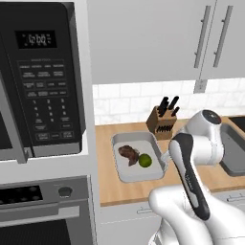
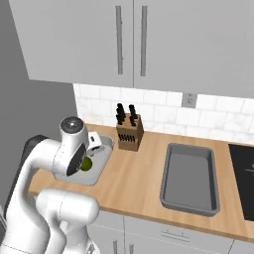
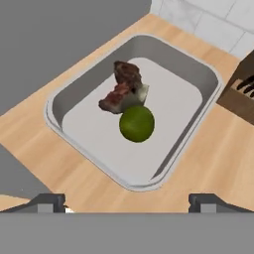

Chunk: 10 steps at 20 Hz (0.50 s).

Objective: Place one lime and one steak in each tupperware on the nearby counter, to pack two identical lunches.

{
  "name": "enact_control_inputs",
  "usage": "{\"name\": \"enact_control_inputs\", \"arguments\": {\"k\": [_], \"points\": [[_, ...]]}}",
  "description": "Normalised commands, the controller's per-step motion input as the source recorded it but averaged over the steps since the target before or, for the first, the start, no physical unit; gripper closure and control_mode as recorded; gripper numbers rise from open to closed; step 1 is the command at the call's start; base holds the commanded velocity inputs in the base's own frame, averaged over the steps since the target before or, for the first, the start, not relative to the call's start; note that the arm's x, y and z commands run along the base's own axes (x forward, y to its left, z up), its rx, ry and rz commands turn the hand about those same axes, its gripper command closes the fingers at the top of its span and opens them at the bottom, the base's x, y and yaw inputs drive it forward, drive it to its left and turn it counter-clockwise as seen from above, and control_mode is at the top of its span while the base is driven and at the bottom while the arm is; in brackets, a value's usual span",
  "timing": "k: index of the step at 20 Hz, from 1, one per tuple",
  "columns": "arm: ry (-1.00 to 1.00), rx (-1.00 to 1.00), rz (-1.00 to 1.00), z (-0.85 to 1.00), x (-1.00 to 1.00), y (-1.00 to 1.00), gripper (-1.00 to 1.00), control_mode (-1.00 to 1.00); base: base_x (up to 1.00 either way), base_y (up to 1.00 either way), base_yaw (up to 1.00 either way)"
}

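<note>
Lime [image 3: 137,123] dropped beside dark steak [image 3: 125,88] in tupperware [image 3: 186,69] left of knife block [image 1: 161,122], my fingers [image 3: 48,202] wide, empty; next: fill second tupperware [image 2: 191,178] right of block.

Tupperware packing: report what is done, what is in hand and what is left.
Done: the left tupperware on the counter holds a steak and a lime. In hand: nothing; the end effector hovers open above that tray. Left: the right tupperware holds neither steak nor lime.
</note>
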Motion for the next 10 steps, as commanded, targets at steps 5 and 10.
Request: {"name": "enact_control_inputs", "arguments": {"k": [5, 10], "points": [[-0.48, -0.03, -0.01, 0.21, -0.59, 0.05, -1.0, -1.0, 0.0, 0.0, 0.0], [-0.02, 0.0, -0.01, 0.01, -0.13, 0.0, -1.0, 1.0, -0.79, 0.0, -0.07]]}}
